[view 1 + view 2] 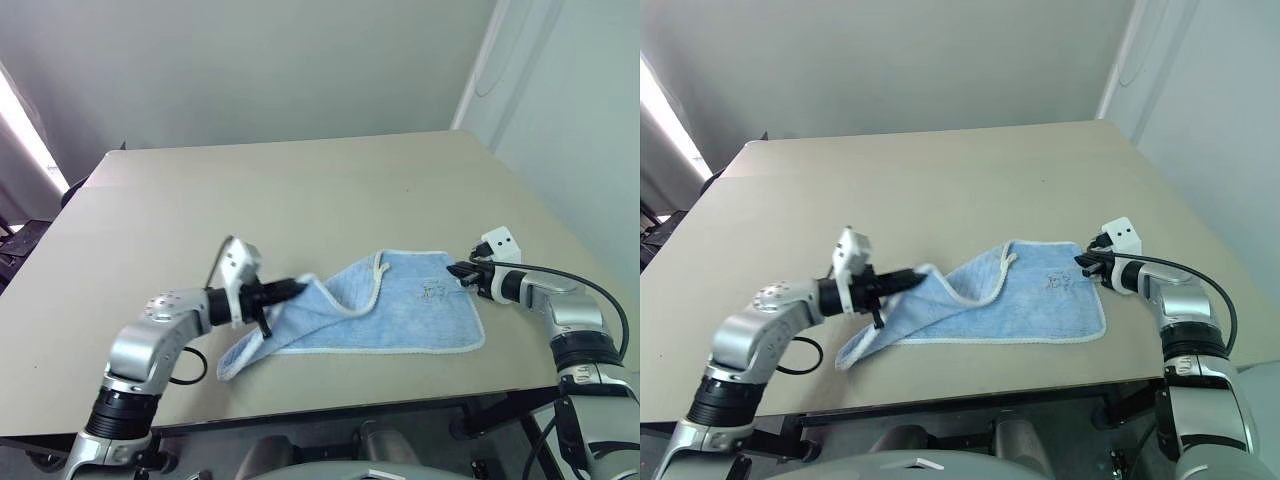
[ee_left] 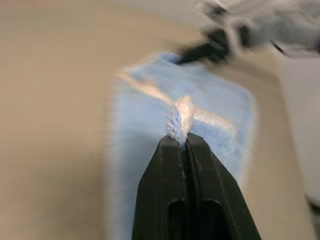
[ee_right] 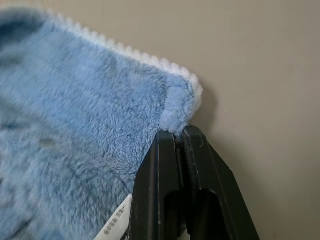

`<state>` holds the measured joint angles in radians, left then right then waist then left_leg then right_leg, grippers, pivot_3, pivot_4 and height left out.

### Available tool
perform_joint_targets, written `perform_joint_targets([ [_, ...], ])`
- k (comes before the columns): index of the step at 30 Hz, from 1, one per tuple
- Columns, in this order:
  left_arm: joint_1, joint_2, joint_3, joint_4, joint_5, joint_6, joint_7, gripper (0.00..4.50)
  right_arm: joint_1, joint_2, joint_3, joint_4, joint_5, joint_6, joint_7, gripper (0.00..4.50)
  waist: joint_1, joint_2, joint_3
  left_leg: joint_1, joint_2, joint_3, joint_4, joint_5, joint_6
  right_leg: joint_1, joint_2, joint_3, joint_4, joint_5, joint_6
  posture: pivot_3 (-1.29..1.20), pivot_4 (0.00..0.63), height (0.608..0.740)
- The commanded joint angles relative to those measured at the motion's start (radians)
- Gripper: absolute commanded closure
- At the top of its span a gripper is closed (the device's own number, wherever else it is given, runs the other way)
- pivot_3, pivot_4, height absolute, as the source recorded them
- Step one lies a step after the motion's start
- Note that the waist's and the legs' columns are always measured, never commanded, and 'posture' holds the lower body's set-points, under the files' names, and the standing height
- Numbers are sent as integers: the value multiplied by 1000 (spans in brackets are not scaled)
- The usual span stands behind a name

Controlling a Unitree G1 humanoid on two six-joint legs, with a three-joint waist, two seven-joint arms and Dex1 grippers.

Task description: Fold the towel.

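Observation:
The light blue towel with white stitched edging lies partly folded near the front of the tan table. My left gripper is shut on the towel's left corner and holds it lifted, so the cloth drapes down to the table. In the left wrist view a pinched tuft of the towel sticks out between the fingertips. My right gripper is shut on the towel's far right corner, low over the table. A small white label shows on the towel in the right wrist view.
The table's front edge runs just below the towel. A pale wall stands behind and to the right. Bare tabletop stretches beyond the towel toward the far edge.

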<state>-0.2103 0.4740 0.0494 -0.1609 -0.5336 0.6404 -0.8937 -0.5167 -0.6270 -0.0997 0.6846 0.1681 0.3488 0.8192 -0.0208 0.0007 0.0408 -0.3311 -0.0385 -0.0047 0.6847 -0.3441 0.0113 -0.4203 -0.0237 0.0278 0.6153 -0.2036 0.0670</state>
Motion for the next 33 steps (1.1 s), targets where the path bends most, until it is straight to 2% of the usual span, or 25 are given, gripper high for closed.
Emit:
perform_joint_targets([
  [1,-62,7,112,122,-23,-18,58,4480,-69,13,-45,35,24,-102,-12,4500,2,0,0,1,0,0,0,0,0,0,0,0,0,2,-2,0,0,740],
  [4,-154,-18,174,286,-8,-68,123,4480,-83,36,-52,65,19,-204,-23,4500,8,-1,0,1,0,-1,0,0,0,0,-1,0,-1,3,-1,0,0,740],
  [12,-430,-27,221,717,52,-255,170,4480,-158,80,-103,175,40,-432,-72,4500,6,-2,0,-5,-2,-2,0,0,-1,-6,-4,-1,-2,5,1,0,0,740],
  [18,-684,-9,249,1104,100,-417,168,4480,-308,106,-141,341,18,-620,-234,4500,2,-2,0,-6,-2,-2,-1,2,-4,-7,-4,-1,-1,6,0,0,0,740],
  [22,-807,-5,280,1273,123,-589,195,4480,-393,109,-169,423,23,-722,-314,4500,2,-2,0,-7,-2,-2,-2,2,-4,-8,-4,-1,-1,6,0,0,0,740],
  [25,-875,8,321,1326,102,-662,163,4480,-435,104,-210,446,51,-818,-326,4500,2,-2,0,-8,-2,-2,-3,2,-4,-10,-5,-1,-1,6,0,0,0,740],
  [27,-880,25,301,1327,132,-698,115,4480,-437,100,-236,438,83,-847,-279,4500,2,-2,0,-9,-2,-3,-3,2,-4,-11,-5,-1,-1,6,0,0,0,740],
  [31,-747,47,311,1185,101,-814,-111,4480,-327,96,-240,349,131,-865,-108,4500,-2,-2,0,-8,-1,-2,-6,1,-4,-11,-5,-1,-2,6,0,0,0,740],
  [33,-599,66,300,1029,71,-757,-210,4480,-223,104,-253,244,183,-845,-28,4500,-3,0,-1,-8,-1,-2,-6,1,-4,-11,-5,-1,-2,6,0,0,0,740],
])
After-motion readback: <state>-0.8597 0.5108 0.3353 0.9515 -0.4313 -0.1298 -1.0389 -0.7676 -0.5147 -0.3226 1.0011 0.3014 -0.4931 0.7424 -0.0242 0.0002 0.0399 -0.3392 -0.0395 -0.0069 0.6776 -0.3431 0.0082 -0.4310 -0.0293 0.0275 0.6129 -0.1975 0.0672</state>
